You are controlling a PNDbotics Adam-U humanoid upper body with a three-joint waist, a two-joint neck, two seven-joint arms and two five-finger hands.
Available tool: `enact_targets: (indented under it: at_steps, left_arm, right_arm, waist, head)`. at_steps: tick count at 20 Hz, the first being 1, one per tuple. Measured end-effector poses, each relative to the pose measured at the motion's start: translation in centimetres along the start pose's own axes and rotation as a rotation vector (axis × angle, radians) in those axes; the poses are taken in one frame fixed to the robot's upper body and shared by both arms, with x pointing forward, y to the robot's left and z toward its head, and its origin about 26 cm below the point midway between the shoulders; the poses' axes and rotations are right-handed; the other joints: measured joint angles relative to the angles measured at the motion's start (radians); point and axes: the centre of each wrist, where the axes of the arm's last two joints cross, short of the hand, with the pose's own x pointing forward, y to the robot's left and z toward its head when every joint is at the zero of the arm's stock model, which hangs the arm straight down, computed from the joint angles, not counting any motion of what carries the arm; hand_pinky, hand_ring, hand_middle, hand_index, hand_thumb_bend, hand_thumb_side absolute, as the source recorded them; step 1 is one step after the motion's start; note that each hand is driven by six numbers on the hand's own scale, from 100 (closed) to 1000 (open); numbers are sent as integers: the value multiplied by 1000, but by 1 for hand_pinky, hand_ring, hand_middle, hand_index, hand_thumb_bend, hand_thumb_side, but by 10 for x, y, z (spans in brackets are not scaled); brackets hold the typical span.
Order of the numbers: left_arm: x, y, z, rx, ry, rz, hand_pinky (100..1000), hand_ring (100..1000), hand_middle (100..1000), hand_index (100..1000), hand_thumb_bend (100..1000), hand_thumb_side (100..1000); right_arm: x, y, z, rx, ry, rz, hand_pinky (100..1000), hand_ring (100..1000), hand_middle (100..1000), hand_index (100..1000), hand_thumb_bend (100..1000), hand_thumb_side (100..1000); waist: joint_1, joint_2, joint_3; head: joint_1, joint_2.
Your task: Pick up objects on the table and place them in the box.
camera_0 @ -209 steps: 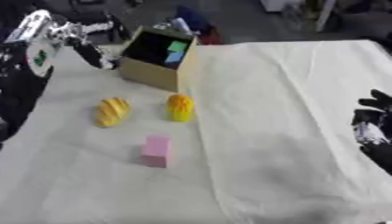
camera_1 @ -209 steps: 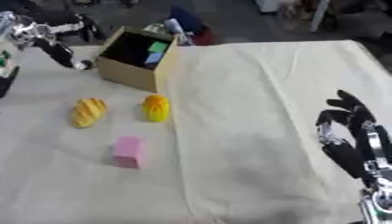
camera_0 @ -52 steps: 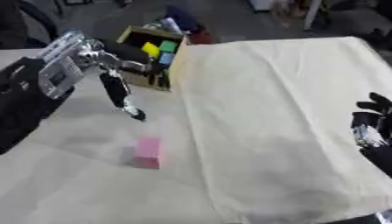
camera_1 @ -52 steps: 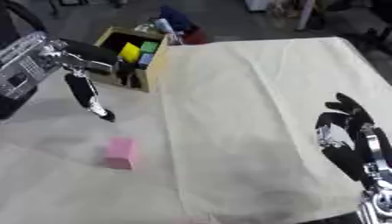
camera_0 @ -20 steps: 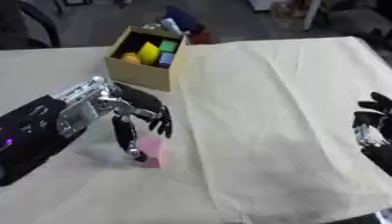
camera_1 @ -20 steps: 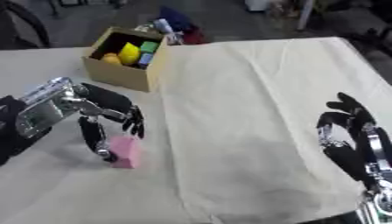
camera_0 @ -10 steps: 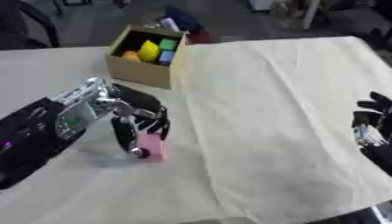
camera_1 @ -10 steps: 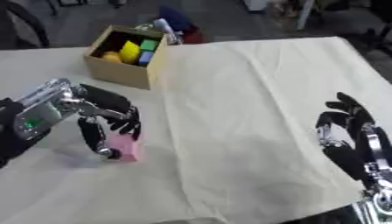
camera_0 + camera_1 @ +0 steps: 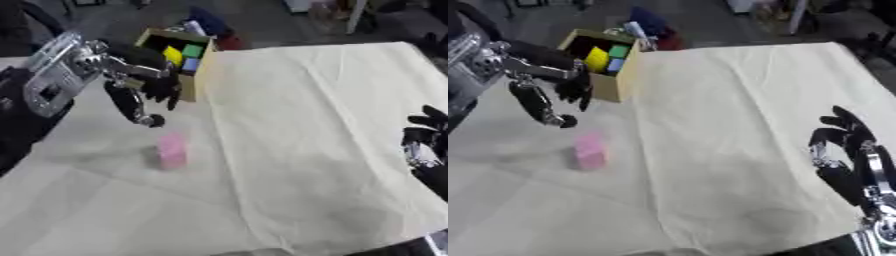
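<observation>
The left hand (image 9: 140, 92) hangs above the cream cloth-covered table (image 9: 315, 125) with its fingers relaxed and spread, pointing downward and holding nothing. Just below and slightly to the right of its fingertips, apart from them, a pink block (image 9: 171, 149) stands on the cloth. Directly beyond the hand, close to the backs of its fingers, sits the open cardboard box (image 9: 194, 70), and inside it show a yellow piece (image 9: 597, 58), a green piece (image 9: 192, 50) and a blue piece (image 9: 614, 65) grouped toward the right side. Far off to the right of the left hand, well apart from block and box, the right hand (image 9: 846, 155) hovers over the right side of the table, fingers straight and fanned apart, pointing up and touching none of the objects.
</observation>
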Motion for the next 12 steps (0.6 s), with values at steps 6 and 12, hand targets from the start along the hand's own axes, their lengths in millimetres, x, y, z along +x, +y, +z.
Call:
enact_targets:
  at_steps: [6, 12]
  left_arm:
    - [-8, -30, -24, -141, 43, -13, 745, 722, 749, 879, 800, 600]
    - [-4, -57, -49, -223, 47, -41, 725, 698, 738, 865, 781, 534]
  right_arm:
    - [-1, 0, 0, 1, 2, 0, 858, 777, 789, 941, 100, 432]
    - [-1, 0, 0, 4, 3, 0, 859, 777, 789, 942, 100, 432]
  waist:
    - [0, 0, -1]
    - [0, 0, 1]
  head:
    - [0, 0]
    - [1, 0]
